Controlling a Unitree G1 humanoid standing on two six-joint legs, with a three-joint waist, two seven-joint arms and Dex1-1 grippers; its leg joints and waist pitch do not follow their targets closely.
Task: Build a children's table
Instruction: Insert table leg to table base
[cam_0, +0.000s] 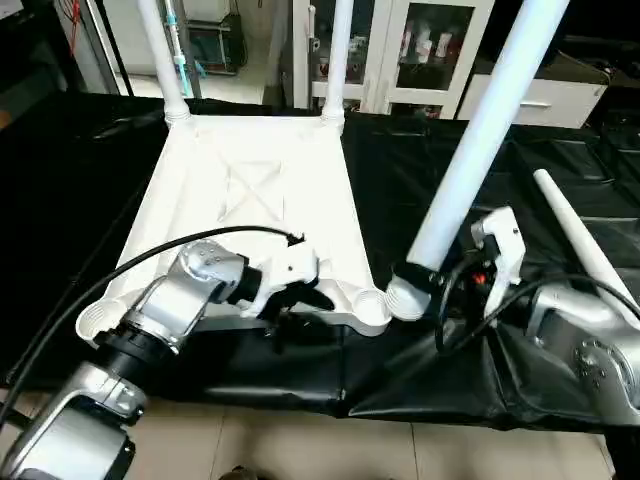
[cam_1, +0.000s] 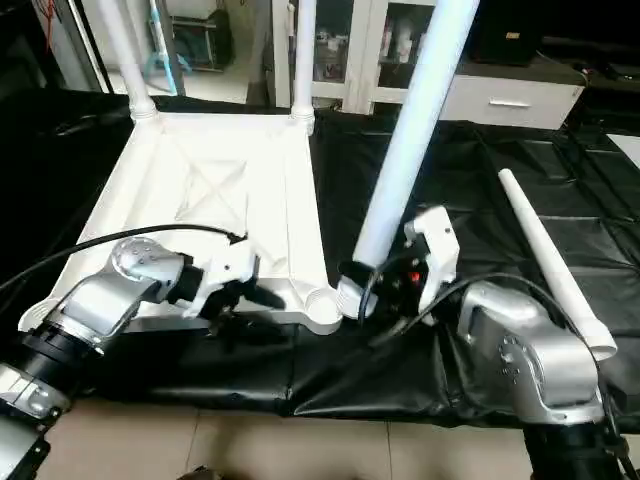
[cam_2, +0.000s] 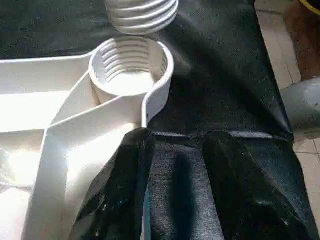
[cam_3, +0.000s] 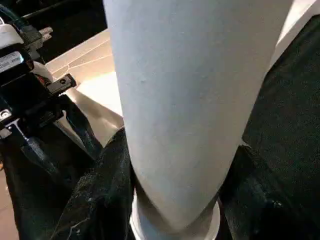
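Silver forearms are filling the near edge of our head view, and we are working over a black-cloth work table (cam_0: 560, 150) with the children's table top (cam_0: 250, 200) lying underside up, its X ribs facing us. Two legs (cam_0: 335, 60) are already standing in the far corner sockets.

Our right pincer (cam_0: 415, 285) is gripping a third leg (cam_0: 480, 130) near its threaded end, fingers (cam_3: 100, 195) clamped on either side of the tube. That leg is leaning up and away from the pincer, tilted, with its ribbed tip hovering just beside and slightly above the near right socket (cam_2: 131, 65). We judge that it is not yet seated. A fourth leg (cam_0: 585, 235) is lying loose on the cloth, beyond the right pincer on its outer side.

Our left pincer (cam_0: 295, 310) is sitting at the near edge of the top, just short of that same socket. Its fingers (cam_2: 120, 190) are standing partly apart and holding nothing; one finger appears to be touching the top's rim, the other is over bare cloth.

To do this step well, we are judging that the leg should be brought upright before it goes down, so the threads meet the socket squarely. The left pincer could steady the top's edge so it does not slide. Then we should turn the leg gently, since a tilted start risks cross-threading.
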